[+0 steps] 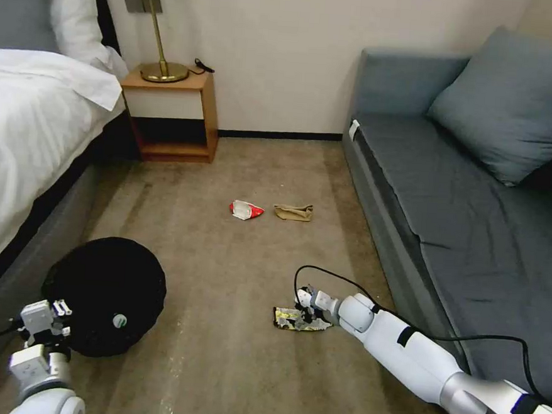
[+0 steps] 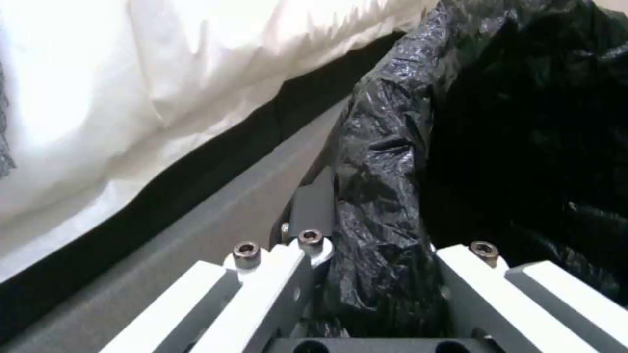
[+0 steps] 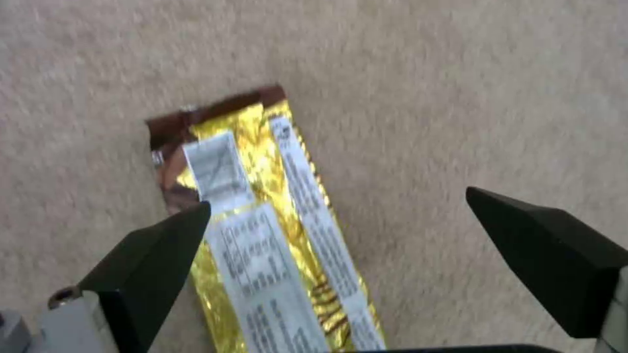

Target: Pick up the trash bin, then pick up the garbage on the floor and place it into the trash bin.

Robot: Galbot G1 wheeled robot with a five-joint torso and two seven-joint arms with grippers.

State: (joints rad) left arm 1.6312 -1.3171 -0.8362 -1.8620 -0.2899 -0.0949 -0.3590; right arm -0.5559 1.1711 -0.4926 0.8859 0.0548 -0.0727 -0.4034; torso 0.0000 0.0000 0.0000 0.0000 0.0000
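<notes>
Right now the right gripper hangs just over the gold-yellow wrapper on the carpet, jaws spread wide; the wrapper's long axis runs between the fingers, nearer one fingertip. Meanwhile the left gripper pinches the bagged rim of the trash bin beside the bed.
</notes>
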